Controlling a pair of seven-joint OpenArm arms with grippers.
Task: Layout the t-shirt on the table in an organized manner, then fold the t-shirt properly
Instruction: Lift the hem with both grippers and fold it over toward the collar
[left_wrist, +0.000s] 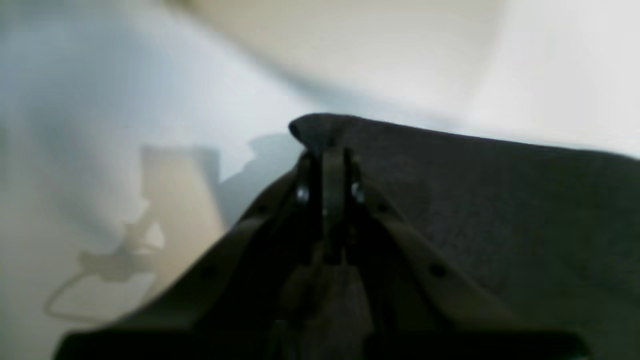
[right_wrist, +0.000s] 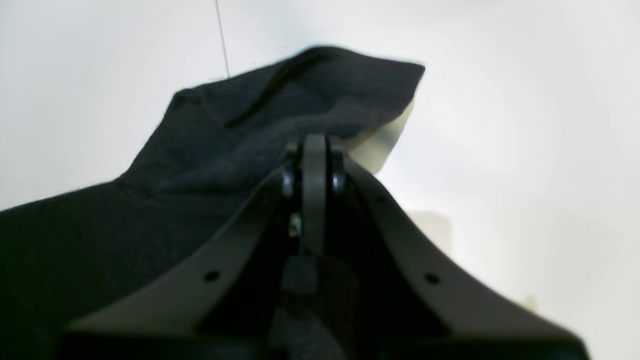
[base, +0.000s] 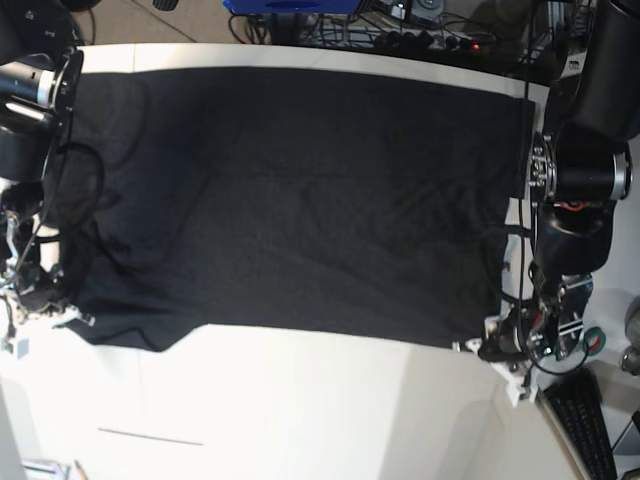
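Note:
The black t-shirt (base: 300, 200) lies spread wide over the far half of the off-white table (base: 300, 410), plain side up, with no print showing. My left gripper (base: 490, 350) sits at the cloth's near right corner. The left wrist view shows that gripper (left_wrist: 327, 150) shut on the t-shirt (left_wrist: 500, 200), with a peak of cloth poking past its tips. At the near left corner, my right gripper (base: 60, 315) holds the hem. Up close this gripper (right_wrist: 315, 142) is also shut on the t-shirt (right_wrist: 200, 165), which hangs lifted above the table (right_wrist: 525, 125).
A thin seam line (base: 150, 437) crosses the near tabletop and the seam (right_wrist: 222, 35) also shows in the right wrist view. Cables and clutter (base: 430, 25) lie beyond the far edge. A keyboard (base: 590, 420) sits off the near right corner, past the curved table edge.

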